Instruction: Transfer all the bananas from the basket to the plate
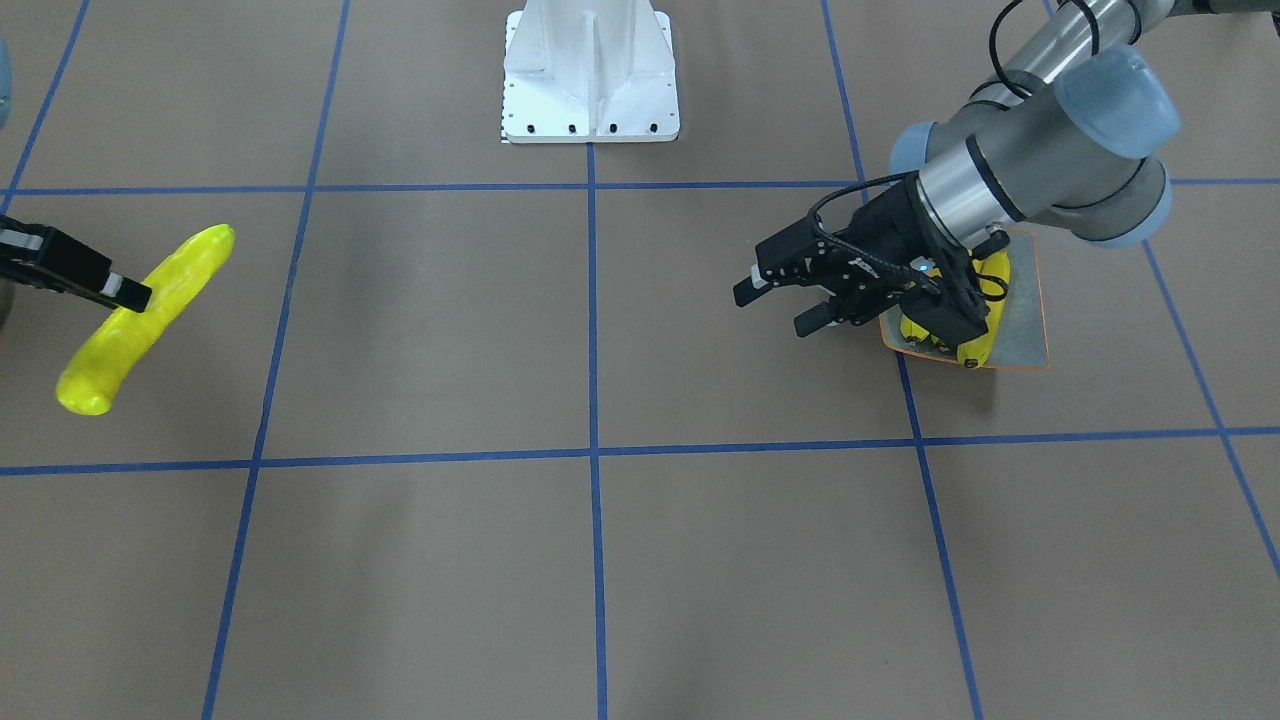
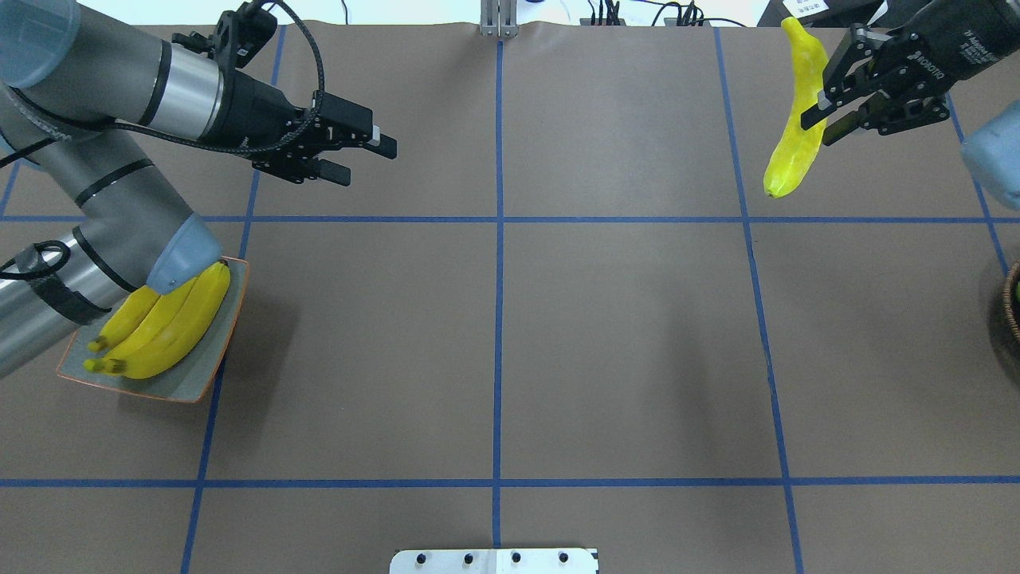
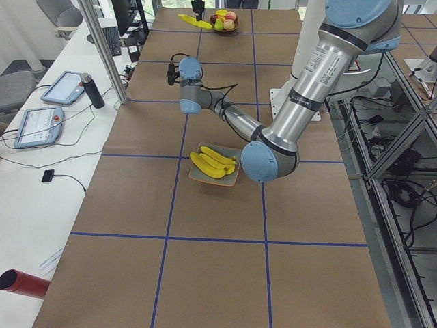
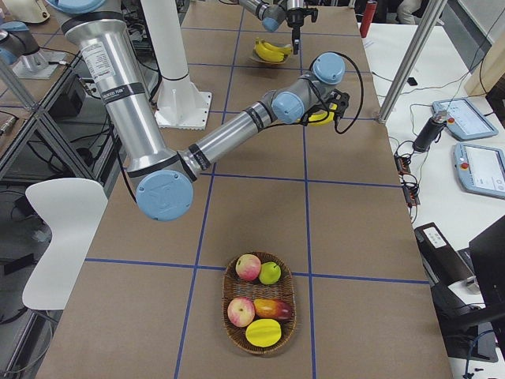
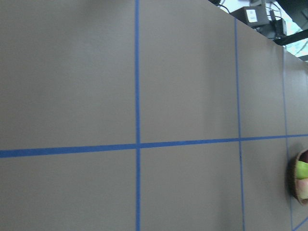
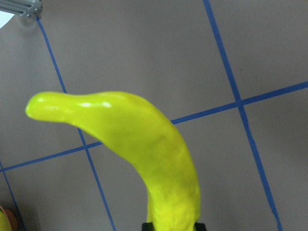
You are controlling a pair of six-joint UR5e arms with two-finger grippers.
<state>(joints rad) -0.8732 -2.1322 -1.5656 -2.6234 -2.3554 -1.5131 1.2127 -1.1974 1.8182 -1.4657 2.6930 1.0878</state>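
right claw (image 2: 822,119) pinches one yellow banana (image 2: 795,119) up in the air over the far right of the table (image 2: 558,319). left claw (image 2: 364,159) is spread wide and holds nothing. the plate (image 2: 207,368) sits on the left side, with three bananas (image 2: 171,327) lying side by side on it.

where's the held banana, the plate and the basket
held banana (image 2: 789,155), overhead exterior, lower body below the fingers
plate (image 2: 183,381), overhead exterior, bare near corner
basket (image 4: 226,290), exterior right, woven left rim
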